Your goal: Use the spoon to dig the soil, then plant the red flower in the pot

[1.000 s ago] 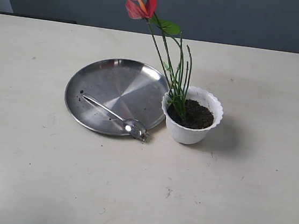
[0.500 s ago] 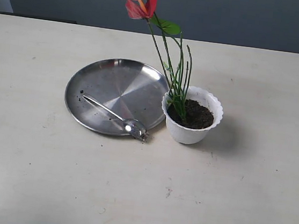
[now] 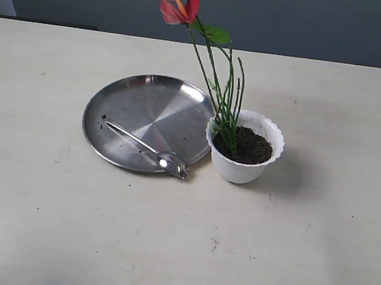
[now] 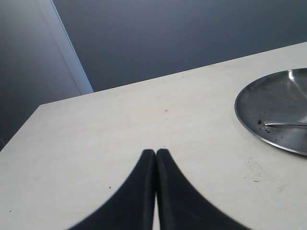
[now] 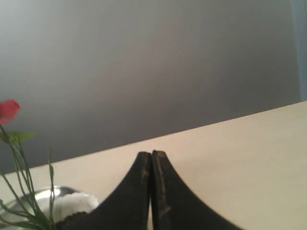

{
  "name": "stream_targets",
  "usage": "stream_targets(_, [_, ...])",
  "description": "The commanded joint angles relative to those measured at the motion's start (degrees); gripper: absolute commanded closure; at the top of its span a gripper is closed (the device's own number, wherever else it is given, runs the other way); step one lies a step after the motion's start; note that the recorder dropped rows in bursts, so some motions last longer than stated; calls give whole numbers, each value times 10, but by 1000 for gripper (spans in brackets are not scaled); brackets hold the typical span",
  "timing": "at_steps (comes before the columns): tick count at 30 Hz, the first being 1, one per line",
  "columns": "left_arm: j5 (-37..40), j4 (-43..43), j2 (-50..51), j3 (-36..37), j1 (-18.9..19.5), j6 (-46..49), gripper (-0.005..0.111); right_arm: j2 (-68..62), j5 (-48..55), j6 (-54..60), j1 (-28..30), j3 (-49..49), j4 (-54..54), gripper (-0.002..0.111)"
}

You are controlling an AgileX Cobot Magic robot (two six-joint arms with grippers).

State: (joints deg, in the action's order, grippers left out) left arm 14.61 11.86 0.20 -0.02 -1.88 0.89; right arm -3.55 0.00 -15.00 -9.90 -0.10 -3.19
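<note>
Scuffed cream table (image 3: 44,222), dark grey wall (image 3: 328,24) behind. Beside the round steel plate (image 3: 146,106) bearing the silver teaspoon (image 3: 142,147), dark soil (image 3: 253,148) in the white scalloped pot (image 3: 241,170) holds the red artificial flower (image 3: 182,5). Left pincer (image 4: 156,152) and right pincer (image 5: 151,154) clenched, empty.

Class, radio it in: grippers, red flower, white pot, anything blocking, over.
Left gripper shut, empty; right gripper shut, empty. Red artificial flower standing in dark soil of white scalloped pot. Silver teaspoon on round steel plate, clear of pot.

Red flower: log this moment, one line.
red artificial flower: planted in dark soil | white scalloped plastic pot: beside round steel plate | silver teaspoon: on plate | jaws: both shut, empty
</note>
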Motion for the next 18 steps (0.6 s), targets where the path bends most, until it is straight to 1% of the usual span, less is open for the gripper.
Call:
stream_targets(1, [-7, -2, -2, 0, 0, -3, 106, 35, 63, 40, -1, 1, 64, 108])
stream_targets(2, [-7, -2, -2, 0, 0, -3, 106, 35, 67, 40, -1, 1, 81, 108])
stream_targets(6, [-7, -2, -2, 0, 0, -3, 106, 35, 68, 40, 12, 1, 77, 108])
stream_targets(18, [-7, -2, -2, 0, 0, -3, 106, 35, 69, 39, 12, 1, 76, 108])
